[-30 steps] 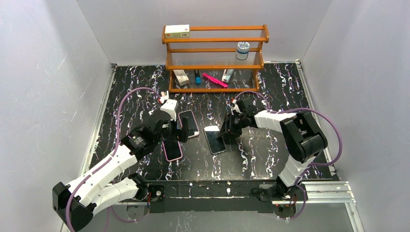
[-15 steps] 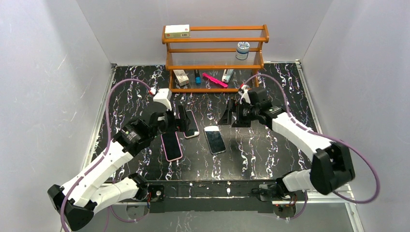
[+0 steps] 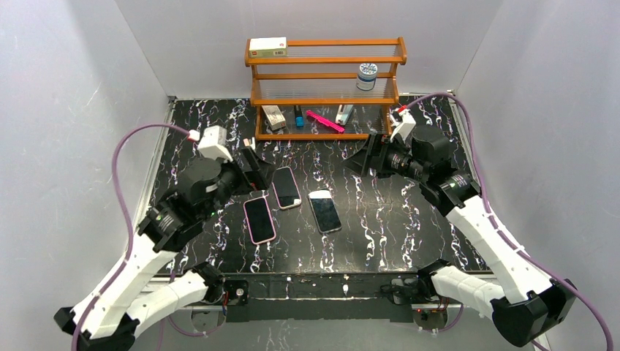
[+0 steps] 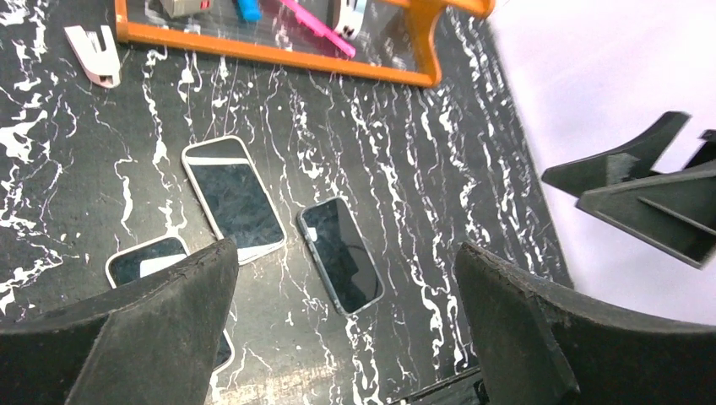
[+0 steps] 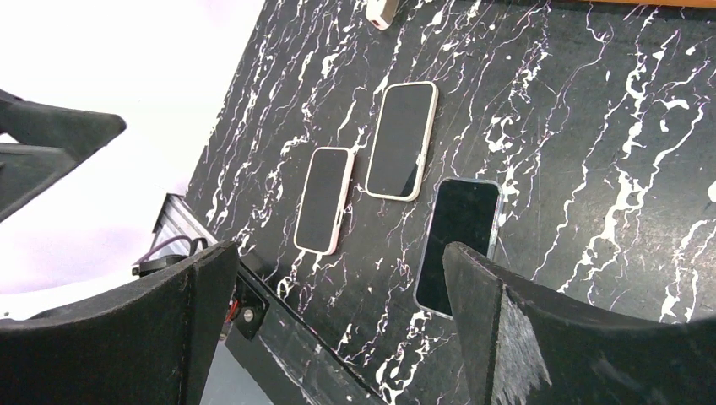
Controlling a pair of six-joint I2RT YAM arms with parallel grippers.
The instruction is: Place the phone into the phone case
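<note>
Top external view: three phones lie face up, screens dark, in the middle of the black marbled table [image 3: 409, 219], nearer its front edge than its back edge. The rightmost phone [image 3: 324, 210] is dark. From the right wrist a clear rim shows round it, so it appears to sit inside the phone case [image 5: 499, 215]. Just left of it, and a little nearer the back edge, lies a pale-rimmed phone [image 3: 286, 187]. Left again, nearest the front edge, lies a pink-rimmed phone [image 3: 259, 219]. The three lie close together; no two touch.

The left gripper [image 3: 257, 167] hangs in the air above the table's left half, beside the pale-rimmed phone in this view. Its fingers are spread wide and pinch nothing. The right gripper [image 3: 363, 161] hangs above the table toward the back edge, right of the phones, fingers likewise spread wide and empty. Both wrist cameras look down between their splayed fingers onto all three phones.

A wooden rack [image 3: 325, 88] stands at the middle of the back edge. On its top shelf sits a white box [image 3: 267, 47], on its middle shelf a jar [image 3: 367, 75], and on its lowest shelf a pink comb [image 3: 324, 121] among other small items. A small white piece [image 4: 94, 55] lies on the table just in front of the rack's left end.
</note>
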